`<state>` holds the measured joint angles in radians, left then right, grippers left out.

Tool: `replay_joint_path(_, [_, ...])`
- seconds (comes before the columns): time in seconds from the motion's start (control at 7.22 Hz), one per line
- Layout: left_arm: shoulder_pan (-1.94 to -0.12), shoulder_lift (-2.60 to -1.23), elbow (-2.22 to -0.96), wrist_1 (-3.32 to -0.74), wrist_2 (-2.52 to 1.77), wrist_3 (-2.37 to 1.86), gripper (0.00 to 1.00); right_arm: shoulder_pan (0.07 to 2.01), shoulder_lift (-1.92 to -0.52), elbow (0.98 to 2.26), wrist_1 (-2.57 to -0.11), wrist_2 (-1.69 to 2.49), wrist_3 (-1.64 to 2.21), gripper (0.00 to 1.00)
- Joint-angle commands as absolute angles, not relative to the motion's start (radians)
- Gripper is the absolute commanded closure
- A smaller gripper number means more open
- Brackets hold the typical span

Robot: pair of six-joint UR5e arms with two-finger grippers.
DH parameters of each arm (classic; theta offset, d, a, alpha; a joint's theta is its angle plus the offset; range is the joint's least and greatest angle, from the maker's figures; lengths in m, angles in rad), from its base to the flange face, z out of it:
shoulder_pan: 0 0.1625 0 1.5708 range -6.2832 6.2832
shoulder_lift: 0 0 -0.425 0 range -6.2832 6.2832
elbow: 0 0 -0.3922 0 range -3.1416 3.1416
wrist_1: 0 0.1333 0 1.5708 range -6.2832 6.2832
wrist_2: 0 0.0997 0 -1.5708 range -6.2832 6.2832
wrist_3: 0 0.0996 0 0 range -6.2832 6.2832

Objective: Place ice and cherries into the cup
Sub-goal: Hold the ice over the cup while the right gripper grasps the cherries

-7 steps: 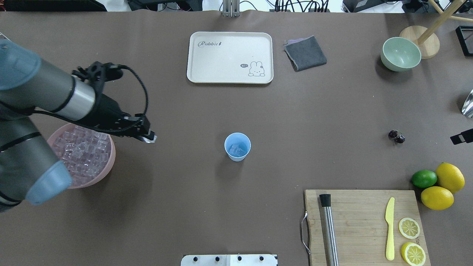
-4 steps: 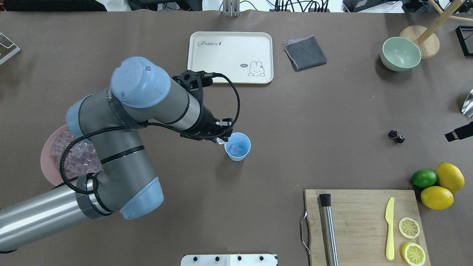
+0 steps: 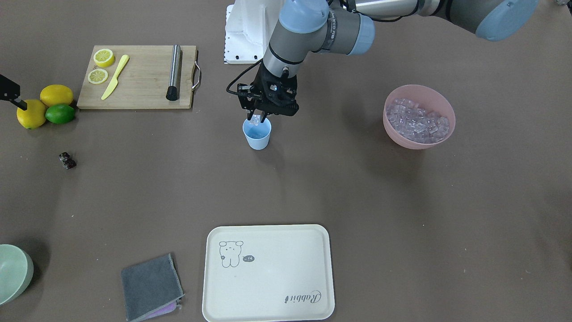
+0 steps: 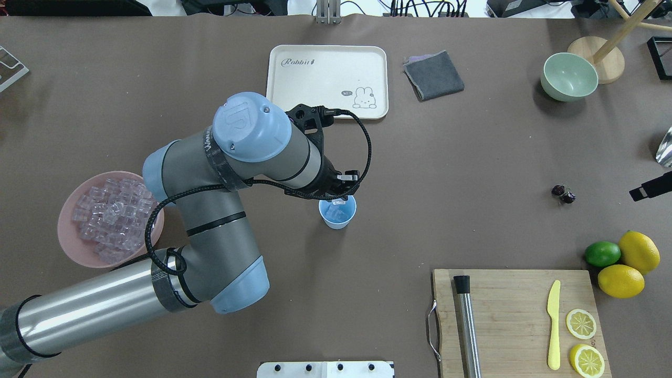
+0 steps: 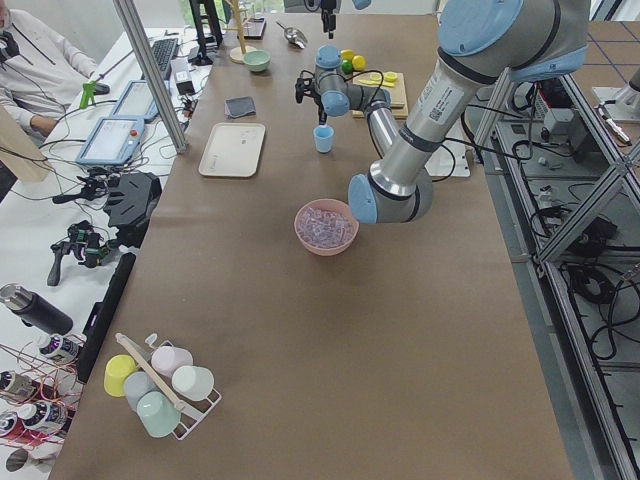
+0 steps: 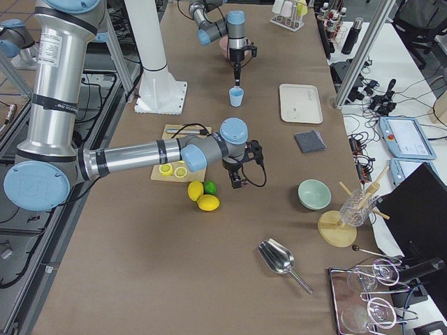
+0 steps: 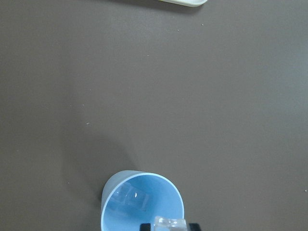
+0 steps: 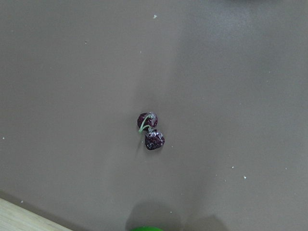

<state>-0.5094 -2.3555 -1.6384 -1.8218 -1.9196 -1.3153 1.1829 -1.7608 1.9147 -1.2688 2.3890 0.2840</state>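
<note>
The light blue cup (image 4: 336, 222) stands mid-table with a few ice cubes (image 7: 129, 197) in it. My left gripper (image 3: 256, 119) hangs just above the cup's rim, shut on a clear ice cube (image 7: 168, 223). The pink bowl (image 4: 68, 239) of ice (image 4: 113, 215) sits to the left. The cherries (image 4: 563, 194), a dark pair, lie on the table at the right and show centred in the right wrist view (image 8: 150, 131). My right gripper (image 4: 651, 190) shows only partly at the right edge, above and beside the cherries; it is open.
A cream tray (image 4: 326, 81) and grey cloth (image 4: 433, 75) lie at the back, a pale green bowl (image 4: 569, 76) back right. A cutting board (image 4: 514, 320) with knife, metal rod and lemon slices is front right. Lemons and a lime (image 4: 602, 253) lie beside it.
My left arm swung right from over the pink bowl to the cup, carrying the ice cube. The right gripper barely shifted.
</note>
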Motion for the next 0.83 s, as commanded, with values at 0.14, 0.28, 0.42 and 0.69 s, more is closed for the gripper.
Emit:
replay_joint_path(0.14, [-0.515,-2.355,-1.649,-1.819,-1.911,-1.316,0.03,1.088,-1.688,1.847,-1.266,2.295,0.314,0.01])
replay_joint_path(0.28, [-0.515,-2.347,-1.661,-1.819,-1.904,-1.318,0.03,1.069,-1.66,1.815,-1.264,2.289,0.314,0.01])
replay_joint_path(0.42, [-0.514,-2.347,-1.664,-1.818,-1.876,-1.319,0.03,1.037,-1.628,1.786,-1.266,2.231,0.316,0.02])
replay_joint_path(0.69, [-0.514,-2.345,-1.664,-1.818,-1.876,-1.319,0.03,1.01,-1.589,1.761,-1.264,2.201,0.316,0.17])
